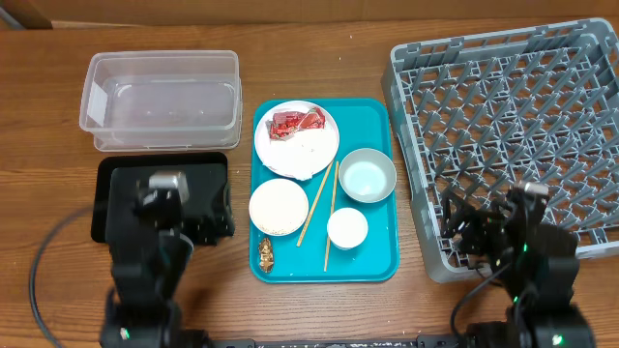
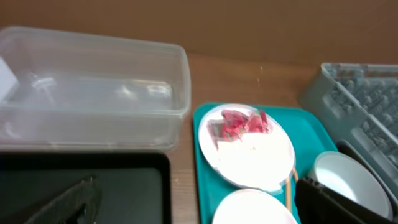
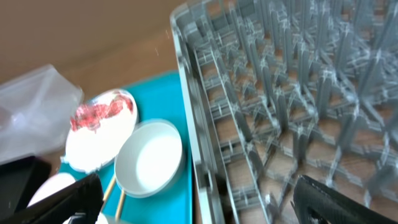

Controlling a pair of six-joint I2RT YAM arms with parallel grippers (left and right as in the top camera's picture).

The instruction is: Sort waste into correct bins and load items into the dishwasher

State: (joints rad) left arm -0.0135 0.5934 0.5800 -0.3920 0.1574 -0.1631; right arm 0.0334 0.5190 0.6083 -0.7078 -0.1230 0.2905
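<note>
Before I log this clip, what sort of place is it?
Probably a lab tabletop staged as a dish-clearing station, not a real kitchen: a wooden table, a grey dish rack standing in for a dishwasher, and a littered plate on a teal tray.

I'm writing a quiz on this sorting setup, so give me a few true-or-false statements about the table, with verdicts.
1. The red wrapper lies on a white plate. True.
2. The dish rack already holds a bowl. False: no dishes show in it.
3. The chopsticks lie on the teal tray. True.
4. The brown scrap sits inside the clear tub. False: the scrap lies on the teal tray, near its front left corner.
</note>
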